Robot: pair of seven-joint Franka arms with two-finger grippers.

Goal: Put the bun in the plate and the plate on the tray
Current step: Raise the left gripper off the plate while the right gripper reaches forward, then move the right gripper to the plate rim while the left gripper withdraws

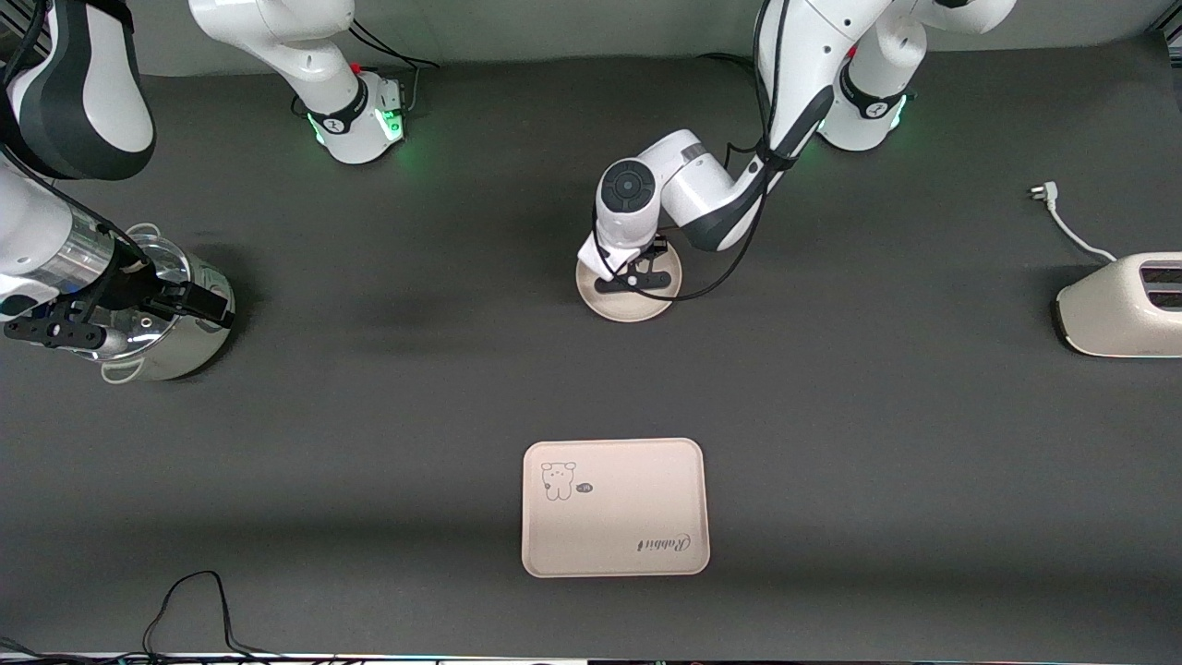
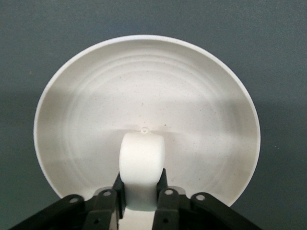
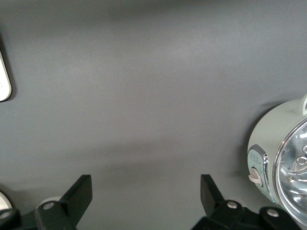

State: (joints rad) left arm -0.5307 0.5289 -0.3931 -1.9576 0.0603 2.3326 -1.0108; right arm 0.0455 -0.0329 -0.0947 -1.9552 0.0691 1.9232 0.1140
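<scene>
The left claw (image 2: pixel 142 201) hangs low over the plate (image 2: pixel 86 120), fingers opening around the bun (image 2: pixel 142 165), which looks light, soft and easily squashed, so a gentle side grip suits it. The plate sits mid-tabletop (image 1: pixel 831 416), well apart from the tray (image 1: pixel 614 517), which lies nearer the front camera. That plate appears stiff, smooth and shallow; its raised rim is probably the only place to take hold. The right claw (image 3: pixel 146 199) waits, spread wide, beside a pale green cooker (image 1: pixel 171 319).
</scene>
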